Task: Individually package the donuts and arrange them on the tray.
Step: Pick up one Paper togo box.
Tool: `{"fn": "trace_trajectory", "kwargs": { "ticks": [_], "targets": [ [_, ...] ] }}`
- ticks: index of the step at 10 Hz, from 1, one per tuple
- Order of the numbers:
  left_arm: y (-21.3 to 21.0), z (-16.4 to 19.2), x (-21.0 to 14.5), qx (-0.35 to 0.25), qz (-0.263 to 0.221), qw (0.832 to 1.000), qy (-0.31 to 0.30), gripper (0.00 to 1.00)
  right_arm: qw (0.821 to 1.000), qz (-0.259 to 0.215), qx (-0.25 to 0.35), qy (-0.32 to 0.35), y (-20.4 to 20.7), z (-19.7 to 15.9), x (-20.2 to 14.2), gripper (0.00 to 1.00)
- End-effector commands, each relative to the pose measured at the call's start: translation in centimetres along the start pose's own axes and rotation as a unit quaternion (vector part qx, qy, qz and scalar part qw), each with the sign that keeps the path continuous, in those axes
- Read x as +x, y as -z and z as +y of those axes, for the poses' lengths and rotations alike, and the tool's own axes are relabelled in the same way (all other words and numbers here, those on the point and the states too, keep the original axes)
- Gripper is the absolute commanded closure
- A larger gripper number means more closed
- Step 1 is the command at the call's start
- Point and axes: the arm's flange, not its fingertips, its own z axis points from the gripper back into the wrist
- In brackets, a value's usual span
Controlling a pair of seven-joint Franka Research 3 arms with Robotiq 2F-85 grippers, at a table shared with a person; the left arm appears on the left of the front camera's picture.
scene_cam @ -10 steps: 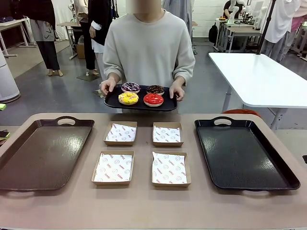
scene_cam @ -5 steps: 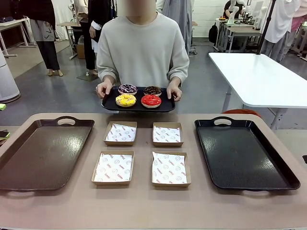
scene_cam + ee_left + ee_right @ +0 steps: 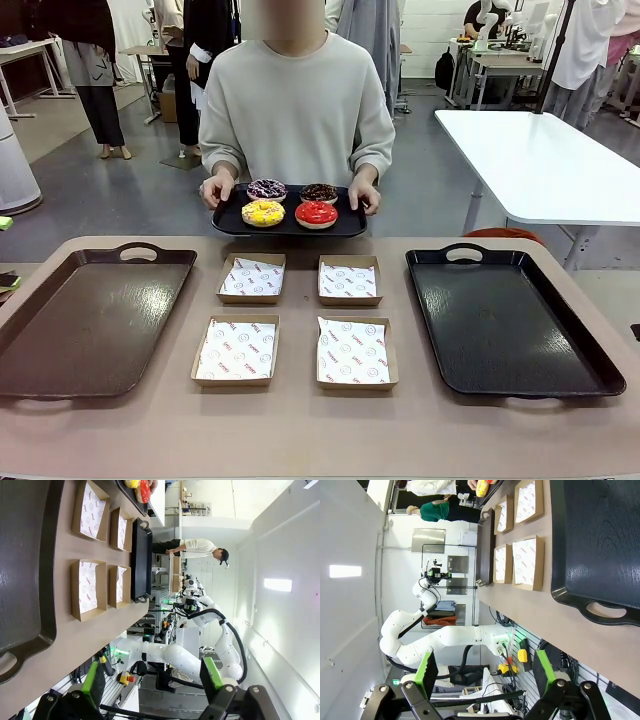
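A person at the far side holds a small black serving tray [image 3: 344, 224] in both hands, above the table's far edge. Four donuts lie on it: yellow [image 3: 263, 212], red [image 3: 316, 213], purple [image 3: 266, 189] and chocolate [image 3: 319, 191]. The yellow donut [image 3: 132, 483] and the red one [image 3: 145, 488] peek in at the top of the left wrist view. My left gripper [image 3: 152, 680] is open and holds nothing, off the near side of the table. My right gripper [image 3: 484, 674] is likewise open and holds nothing.
Four paper-lined cardboard boxes [image 3: 237, 349] sit in a square at the table's middle. A large brown tray [image 3: 90, 320] lies at the left and a large black tray [image 3: 510, 320] at the right. A white table [image 3: 540, 160] stands behind on the right.
The person has shifted the donut tray slightly to the left. Nothing on the table has moved.
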Motion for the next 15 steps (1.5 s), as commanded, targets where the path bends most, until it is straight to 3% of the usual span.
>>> {"fn": "trace_trajectory", "kwargs": {
  "ticks": [1,3,7,9,11,13,15],
  "targets": [
    [0.0,-0.1,0.1,-0.009,-0.003,1.0,0.001,0.0,1.0,-0.003,0.007,0.0,-0.2,0.0,-0.2,0.0],
    [0.0,0.0,0.0,0.0,0.0,1.0,0.0,0.0,1.0,-0.003,0.007,0.0,-0.2,0.0,-0.2,0.0],
    [7.4,-9.2,2.3,0.186,0.004,0.982,0.038,0.0,1.0,-0.003,0.007,0.0,-0.2,0.0,-0.2,0.0],
    [12.9,-13.1,2.1,0.301,0.021,0.951,0.067,0.0,1.0,-0.003,0.007,0.0,-0.2,0.0,-0.2,0.0],
    [18.9,-14.4,1.3,0.394,0.026,0.915,0.082,0.0,1.0,-0.003,0.007,0.0,-0.2,0.0,-0.2,0.0],
    [25.1,-13.6,0.2,0.469,0.038,0.877,0.095,0.0,1.0,-0.003,0.007,0.0,-0.2,0.0,-0.2,0.0],
    [29.1,-11.5,0.0,0.514,0.036,0.852,0.097,0.0,1.0,-0.003,0.007,0.0,-0.2,0.0,-0.2,0.0]
  ]
}}
